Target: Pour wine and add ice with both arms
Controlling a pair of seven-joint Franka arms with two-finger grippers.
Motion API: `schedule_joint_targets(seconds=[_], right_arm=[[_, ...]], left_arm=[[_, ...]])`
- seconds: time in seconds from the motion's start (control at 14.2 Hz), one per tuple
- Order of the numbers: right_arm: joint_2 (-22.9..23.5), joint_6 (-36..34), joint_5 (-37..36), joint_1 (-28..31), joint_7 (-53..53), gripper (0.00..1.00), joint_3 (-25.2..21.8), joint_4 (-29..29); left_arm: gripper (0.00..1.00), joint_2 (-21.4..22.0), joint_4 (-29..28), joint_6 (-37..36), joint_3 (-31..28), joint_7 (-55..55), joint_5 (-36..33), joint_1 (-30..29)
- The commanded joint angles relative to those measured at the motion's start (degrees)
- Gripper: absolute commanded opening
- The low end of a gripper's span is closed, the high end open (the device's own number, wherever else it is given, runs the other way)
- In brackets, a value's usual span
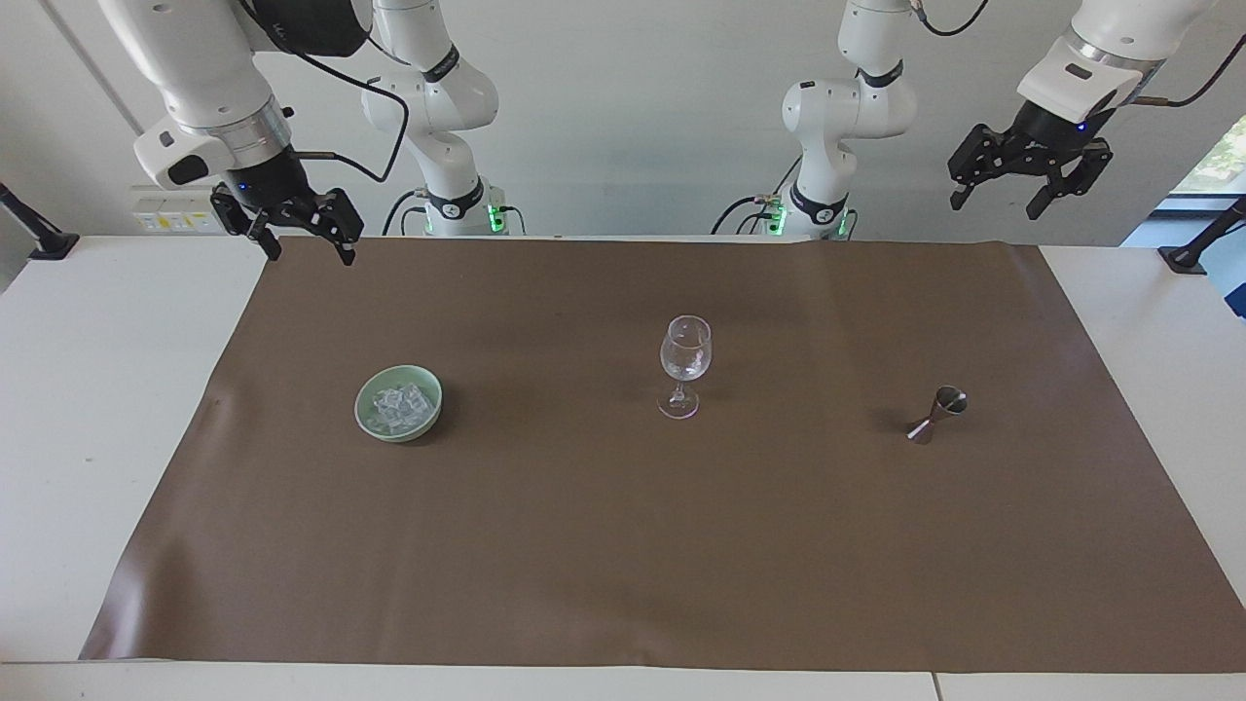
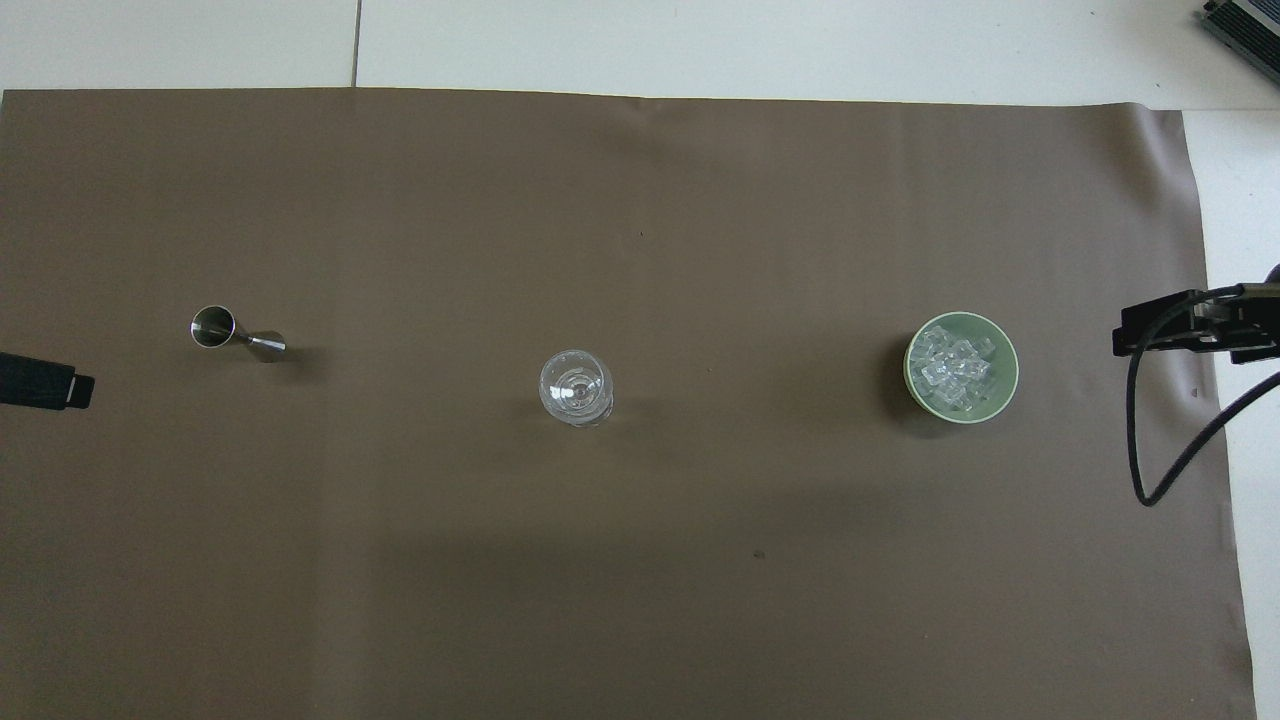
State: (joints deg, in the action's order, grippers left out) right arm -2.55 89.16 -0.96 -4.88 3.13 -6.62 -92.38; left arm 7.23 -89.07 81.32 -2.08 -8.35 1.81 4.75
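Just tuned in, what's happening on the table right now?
Nothing is being handled yet. The left end effector hangs open in the air above the left arm's end of the brown mat, out beyond the metal jigger. The right end effector hangs open over the mat's edge at its own end. The ice sits in the green bowl; the wine glass stands upright mid-mat.
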Motion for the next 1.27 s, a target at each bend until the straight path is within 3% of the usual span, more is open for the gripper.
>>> schedule_joint_targets(seconds=[0.0, 0.42, 0.57, 0.78, 0.92, 1.2], right_arm=[[-1.2, 0.4, 1.5, 0.7, -0.8, 1.00, 0.0, -0.1], [-1.4, 1.1, 1.7, 0.3, 1.4, 1.00, 0.2, -0.6], [-1.7, 3.0, 1.7, 0.5, -0.2, 1.00, 0.1, -3.3], [-1.9, 10.2, 1.7, 0.5, -0.7, 1.00, 0.1, -11.0], [-1.8, 19.3, 1.7, 0.4, -0.6, 1.00, 0.1, -17.7], [2.2, 32.7, 1.7, 0.2, -0.7, 1.00, 0.1, -25.3]], left_arm=[[1.00, 2.1, -2.4, 0.8, 0.1, -1.1, -0.5, -1.6], [1.00, 2.4, -3.9, 2.7, 0.1, -1.6, -0.5, -5.3], [1.00, 2.2, -4.0, 5.2, 0.1, -1.4, -0.5, -5.4], [1.00, 2.2, -4.0, 5.3, 0.1, -1.1, -0.5, -5.4], [1.00, 2.2, -4.0, 5.0, 0.1, -1.3, -0.5, -5.5], [1.00, 2.5, -4.4, 4.6, 0.1, -1.1, -0.5, -5.4]])
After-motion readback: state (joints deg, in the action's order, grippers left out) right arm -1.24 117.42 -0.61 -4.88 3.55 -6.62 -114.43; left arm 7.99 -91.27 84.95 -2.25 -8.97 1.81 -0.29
